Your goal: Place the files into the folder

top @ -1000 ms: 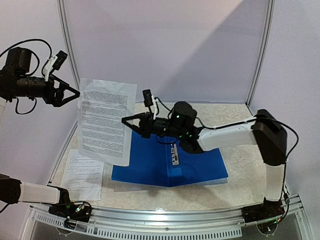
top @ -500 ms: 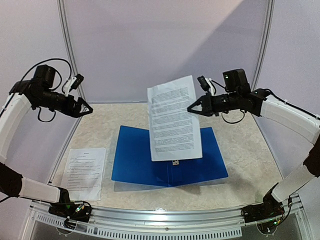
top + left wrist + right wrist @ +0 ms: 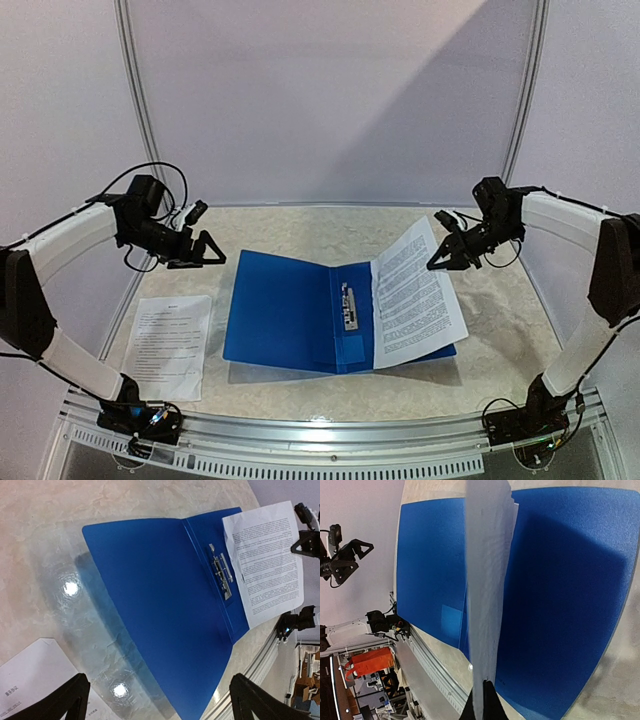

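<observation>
Right gripper [image 3: 433, 265] pinches the files [image 3: 418, 300] over the open folder [image 3: 285, 312]'s right half. Left gripper [image 3: 215, 250] gapes, released, near the table [image 3: 490, 335]'s left edge.

Folder [image 3: 285, 315] lies open on the table [image 3: 500, 335], centre, spine running front to back. Metal clip [image 3: 349, 306] sits just right of the spine. Held file sheet [image 3: 415, 295] lies over the right cover, left edge just beside the clip, far right corner lifted off. Right gripper [image 3: 441, 258] is pinched on the sheet's right edge, right of and behind the folder's middle. Second file sheet [image 3: 170, 340] lies flat on the table, left of the folder, near but apart. Left gripper [image 3: 205, 250] hangs behind that sheet, just left of the folder's far left corner, touching nothing.
</observation>
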Controlling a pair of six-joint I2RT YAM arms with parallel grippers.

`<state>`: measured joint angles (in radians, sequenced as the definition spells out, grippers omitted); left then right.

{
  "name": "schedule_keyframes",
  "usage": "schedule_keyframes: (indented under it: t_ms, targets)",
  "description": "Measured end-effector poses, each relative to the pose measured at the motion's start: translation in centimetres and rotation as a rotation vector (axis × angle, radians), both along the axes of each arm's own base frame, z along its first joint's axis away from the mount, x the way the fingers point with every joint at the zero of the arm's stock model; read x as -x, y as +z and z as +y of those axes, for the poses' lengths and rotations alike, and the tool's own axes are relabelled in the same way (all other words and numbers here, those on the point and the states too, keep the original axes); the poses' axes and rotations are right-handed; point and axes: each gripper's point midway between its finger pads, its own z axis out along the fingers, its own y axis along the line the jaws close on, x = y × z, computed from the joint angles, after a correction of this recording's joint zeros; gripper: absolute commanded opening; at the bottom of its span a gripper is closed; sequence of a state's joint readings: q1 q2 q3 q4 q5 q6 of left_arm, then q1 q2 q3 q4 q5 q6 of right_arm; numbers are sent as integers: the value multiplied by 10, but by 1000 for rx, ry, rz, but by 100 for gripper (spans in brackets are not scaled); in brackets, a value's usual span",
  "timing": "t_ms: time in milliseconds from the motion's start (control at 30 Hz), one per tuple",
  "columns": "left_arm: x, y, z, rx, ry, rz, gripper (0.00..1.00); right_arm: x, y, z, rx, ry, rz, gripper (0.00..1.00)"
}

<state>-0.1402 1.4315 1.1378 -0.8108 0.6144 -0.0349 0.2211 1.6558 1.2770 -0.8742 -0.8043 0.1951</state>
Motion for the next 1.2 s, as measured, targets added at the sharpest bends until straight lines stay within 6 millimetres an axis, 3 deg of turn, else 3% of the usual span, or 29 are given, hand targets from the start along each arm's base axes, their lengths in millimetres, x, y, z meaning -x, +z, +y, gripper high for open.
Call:
schedule_keyframes:
  t_ms: [233,367,567,633,767,900,1200]
  targets:
    - [6,-37,-6,11,22,89,95,1,-49,-11,15,20,116,0]
    - [8,-57,-7,23,53,145,92,-2,-66,-13,22,21,145,0]
    - [15,-77,-23,49,38,204,89,-11,-79,-13,22,11,143,0]
    - [19,-78,-33,60,14,208,82,-16,-82,-12,18,1,135,0]
    - [24,-86,-45,63,-10,242,58,-27,-86,-10,10,-22,117,0]
    - [26,-97,-45,54,0,281,48,-36,-87,-8,0,-47,99,0]
    - [22,-94,-47,69,6,267,41,-39,-94,-5,-41,-85,96,0]
